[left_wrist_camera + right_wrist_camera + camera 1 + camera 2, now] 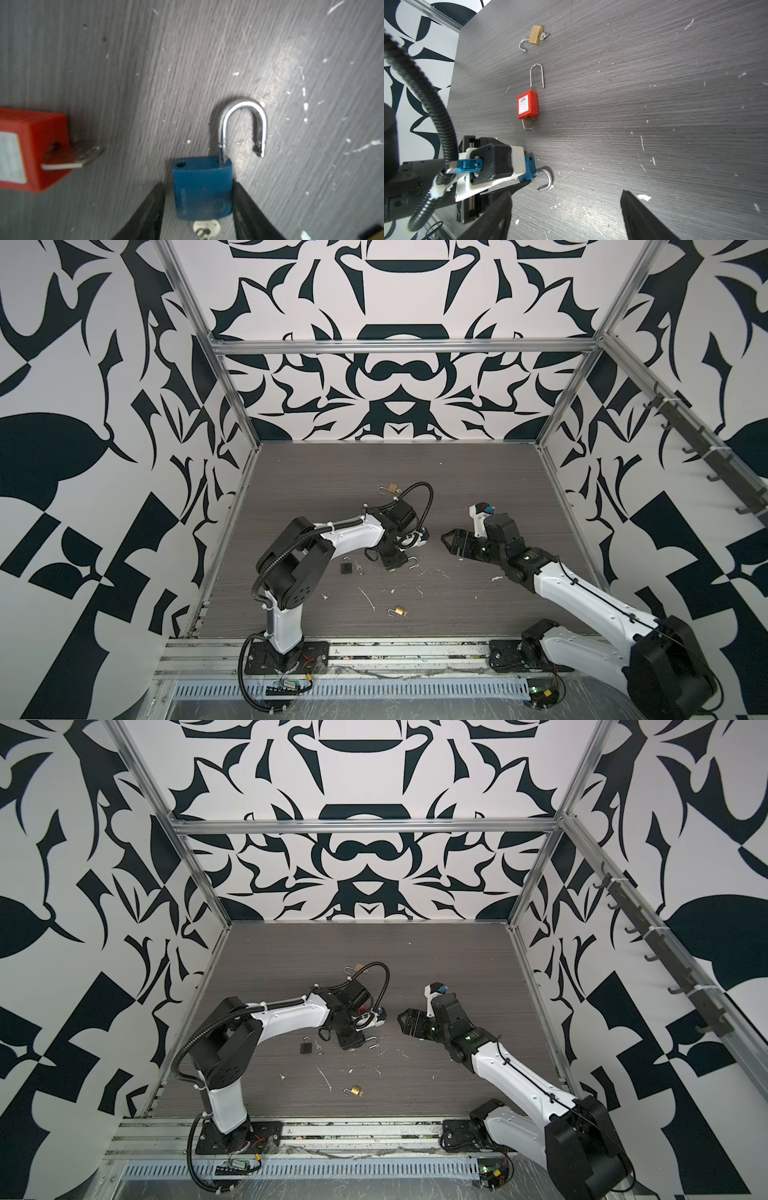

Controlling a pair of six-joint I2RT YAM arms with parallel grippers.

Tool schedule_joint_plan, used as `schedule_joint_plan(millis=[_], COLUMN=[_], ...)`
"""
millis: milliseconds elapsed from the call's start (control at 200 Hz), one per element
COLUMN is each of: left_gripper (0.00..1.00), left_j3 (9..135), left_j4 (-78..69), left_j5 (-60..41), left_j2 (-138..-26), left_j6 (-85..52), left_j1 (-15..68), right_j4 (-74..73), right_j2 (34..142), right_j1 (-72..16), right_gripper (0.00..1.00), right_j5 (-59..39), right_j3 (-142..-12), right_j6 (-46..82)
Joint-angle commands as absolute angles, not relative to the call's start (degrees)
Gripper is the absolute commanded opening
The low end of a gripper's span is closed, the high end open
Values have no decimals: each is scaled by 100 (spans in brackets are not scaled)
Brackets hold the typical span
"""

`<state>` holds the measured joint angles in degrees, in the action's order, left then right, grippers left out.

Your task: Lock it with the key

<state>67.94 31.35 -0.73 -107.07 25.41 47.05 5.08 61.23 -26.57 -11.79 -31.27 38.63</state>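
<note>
Black tapered fingers (145, 212) of the left gripper (198, 182) are straddling the smooth blue padlock (202, 191), which is lying flat on the grey wood-grain table (124, 62) near its middle. One finger is touching the lock's side while a sliver of table is showing between the other finger and the body, so the jaws are standing partway open around the lock rather than clamping it. Its chrome shackle (243, 124) is standing open, curved like a hook, its notched free end swung clear of the round hole in the body. A silver key (205, 227) with a rounded head is sitting in the opposite end, between the fingers.

Just beside it, a boxy red padlock (527, 105) of ribbed plastic with a white label is lying flat, its long thin wire shackle also open. The right gripper (565, 192) is hovering over the table, apart from the blue lock, jaws spread wide and gripping nothing. A brass padlock (535, 35) is lying farther back, and a black padlock (345, 566) and a second brass padlock (399, 610) are lying nearer the front. White flecks (305, 106) are dotting the table.
</note>
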Motion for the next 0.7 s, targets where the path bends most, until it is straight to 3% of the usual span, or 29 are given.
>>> schedule_joint_plan(millis=[0,270,695], left_gripper=[57,58,25], left_j3=[6671,6636,6460], left_j4=[3050,2961,2817], left_j5=[-1,33,-51], left_j2=[-10705,-10762,-10486], left_j6=[2506,2468,2367], left_j1=[4754,4787,4790], right_j4=[347,362,450], right_j2=[6160,6214,6262], right_j1=[-2619,-2597,-2566], right_gripper=[84,84,83], right_j5=[-1230,-1268,-1322], right_j3=[-3183,-3251,-3439], right_j6=[3807,3763,3664])
